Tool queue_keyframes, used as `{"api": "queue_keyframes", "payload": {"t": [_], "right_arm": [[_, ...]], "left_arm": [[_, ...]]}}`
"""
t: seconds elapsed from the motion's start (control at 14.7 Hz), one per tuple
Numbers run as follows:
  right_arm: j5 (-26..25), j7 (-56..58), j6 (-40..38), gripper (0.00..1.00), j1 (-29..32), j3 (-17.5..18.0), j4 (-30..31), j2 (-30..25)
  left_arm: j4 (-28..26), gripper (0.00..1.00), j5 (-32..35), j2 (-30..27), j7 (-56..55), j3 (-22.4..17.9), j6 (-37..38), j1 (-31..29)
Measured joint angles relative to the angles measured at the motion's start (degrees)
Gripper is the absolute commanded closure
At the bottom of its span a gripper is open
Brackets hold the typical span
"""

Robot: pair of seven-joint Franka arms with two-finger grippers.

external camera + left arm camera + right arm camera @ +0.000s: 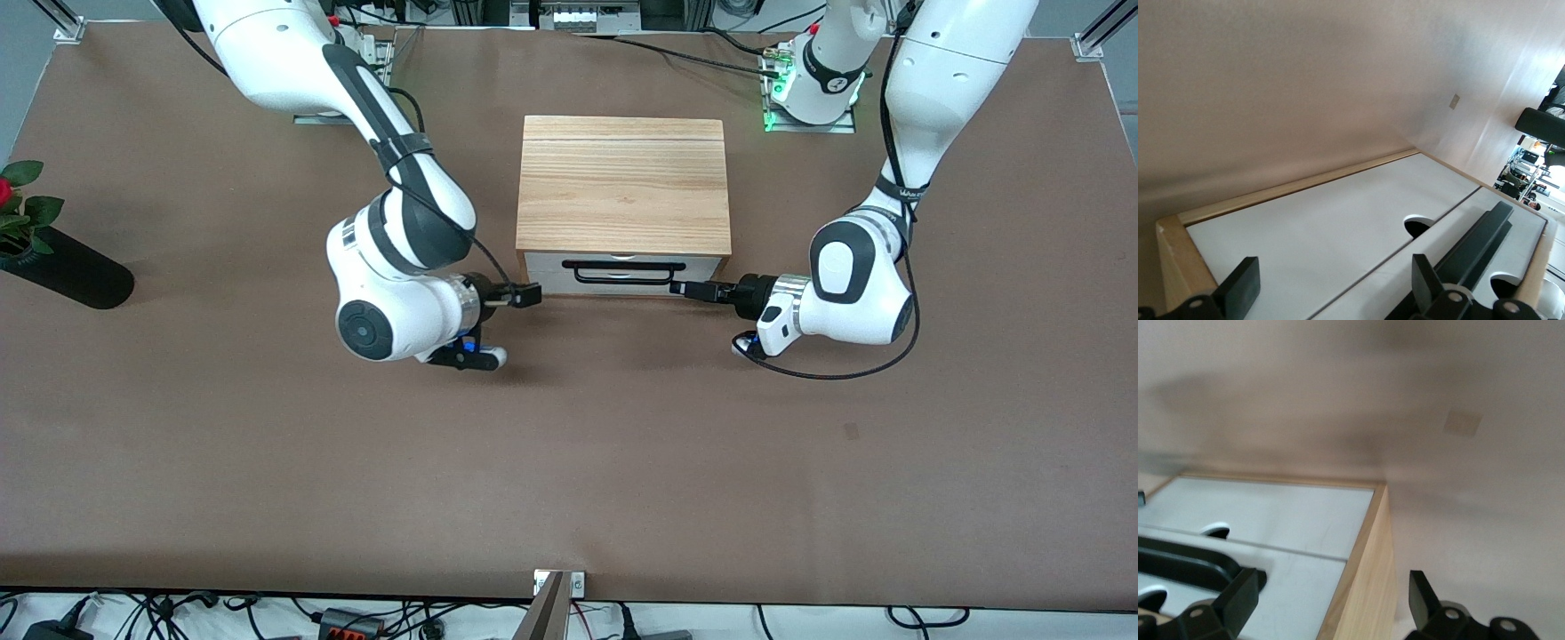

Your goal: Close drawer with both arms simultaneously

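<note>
The wooden box [622,182] stands mid-table, and the drawer [551,274] shows only its white front and black bar handle [622,265], set in under the box top. My left gripper [686,289] is open, low in front of the drawer at the handle's end toward the left arm; in the left wrist view [1331,283] its fingers span the white front [1391,283] beside the handle [1478,243]. My right gripper [527,295] is open at the box's front corner toward the right arm; in the right wrist view [1331,597] it straddles the wooden corner edge [1365,587].
A potted plant [20,218] with a red flower stands at the table edge toward the right arm's end. Brown table surface [569,462] stretches nearer the camera. Cables and a clamp lie along the front edge.
</note>
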State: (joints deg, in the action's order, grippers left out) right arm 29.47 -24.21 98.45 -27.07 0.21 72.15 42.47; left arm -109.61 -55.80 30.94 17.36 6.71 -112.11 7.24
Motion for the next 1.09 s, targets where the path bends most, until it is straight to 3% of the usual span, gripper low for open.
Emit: {"api": "queue_keyframes", "payload": {"t": [0.2,0.68,0.95,1.09], "right_arm": [[-0.7,0.0,1.1,0.00,0.1,-2.3,-2.0,0.0],[-6.7,0.0,-2.0,0.00,0.1,-6.7,-8.0,-0.1],[-7.8,0.2,-9.2,0.00,0.5,-12.4,-12.9,-0.5],[-10.9,0.2,-12.0,0.00,0.6,-14.8,-14.5,-1.9]], "left_arm": [[4.6,0.00,2.9,-1.2,0.0,-1.2,4.3,-0.6],[22.5,0.00,24.4,-2.0,-4.1,-2.6,14.6,-4.0],[28.7,0.00,39.4,-2.0,-4.3,-2.8,19.1,-6.5],[32.2,0.00,47.7,-2.0,-4.3,-2.8,23.4,-7.2]]}}
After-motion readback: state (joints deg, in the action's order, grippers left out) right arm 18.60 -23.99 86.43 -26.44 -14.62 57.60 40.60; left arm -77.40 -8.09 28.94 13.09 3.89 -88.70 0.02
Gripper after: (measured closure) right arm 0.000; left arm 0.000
